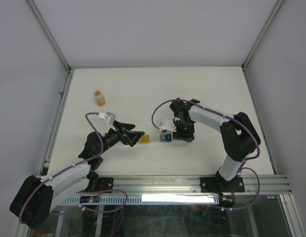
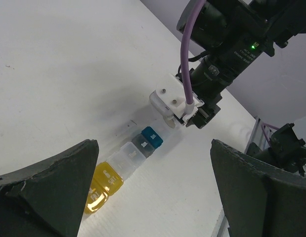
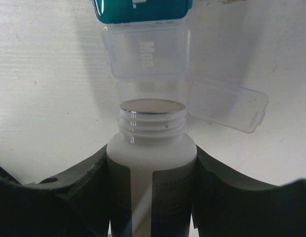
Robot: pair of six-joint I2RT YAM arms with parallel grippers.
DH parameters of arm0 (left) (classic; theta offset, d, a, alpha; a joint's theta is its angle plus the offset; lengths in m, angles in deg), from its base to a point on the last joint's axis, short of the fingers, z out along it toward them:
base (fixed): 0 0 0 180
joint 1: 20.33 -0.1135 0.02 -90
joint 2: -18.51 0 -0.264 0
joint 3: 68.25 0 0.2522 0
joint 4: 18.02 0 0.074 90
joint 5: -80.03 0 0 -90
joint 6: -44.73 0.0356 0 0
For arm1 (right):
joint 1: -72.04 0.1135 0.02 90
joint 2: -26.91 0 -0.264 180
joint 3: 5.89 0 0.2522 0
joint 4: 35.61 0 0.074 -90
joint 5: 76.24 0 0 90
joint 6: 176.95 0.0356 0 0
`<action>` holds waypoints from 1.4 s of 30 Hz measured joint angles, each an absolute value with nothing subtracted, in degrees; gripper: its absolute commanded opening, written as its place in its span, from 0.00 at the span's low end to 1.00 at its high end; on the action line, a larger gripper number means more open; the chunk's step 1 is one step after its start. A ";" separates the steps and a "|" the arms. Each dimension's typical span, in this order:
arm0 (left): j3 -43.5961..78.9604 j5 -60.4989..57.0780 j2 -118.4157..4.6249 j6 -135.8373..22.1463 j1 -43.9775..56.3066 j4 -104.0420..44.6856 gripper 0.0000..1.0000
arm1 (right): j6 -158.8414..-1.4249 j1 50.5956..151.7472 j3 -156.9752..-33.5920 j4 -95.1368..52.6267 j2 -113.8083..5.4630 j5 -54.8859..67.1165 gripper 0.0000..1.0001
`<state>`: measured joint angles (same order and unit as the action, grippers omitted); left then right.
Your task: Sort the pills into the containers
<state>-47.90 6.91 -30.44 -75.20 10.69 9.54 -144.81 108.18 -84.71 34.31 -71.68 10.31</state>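
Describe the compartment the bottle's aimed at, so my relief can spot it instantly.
On the table, the containers lie between the left gripper and right gripper. From the teal compartment, pass one shut clear compartment toward the white bottle; next is the open compartment. It alone has its lid swung out sideways.

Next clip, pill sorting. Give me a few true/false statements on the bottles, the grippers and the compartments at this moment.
1. The right gripper holds a white bottle with no cap on it. True.
2. The left gripper is shut on the yellow compartment. False: its jaws stand wide open and hold nothing, close by that compartment.
3. The clear compartment just in front of the white bottle's mouth has its lid open. True.
4. The small amber bottle sits between the two grippers. False: it sits alone on the table, beyond the left gripper, away from both.
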 measured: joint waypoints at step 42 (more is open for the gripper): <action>-47.90 6.56 -28.34 -74.59 10.69 8.53 0.99 | -143.96 110.11 -86.52 36.04 -72.25 11.80 0.04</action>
<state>-47.90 6.56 -28.34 -74.59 10.69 8.53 -143.96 110.11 -86.52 36.04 -72.25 11.80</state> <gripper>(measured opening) 0.990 0.548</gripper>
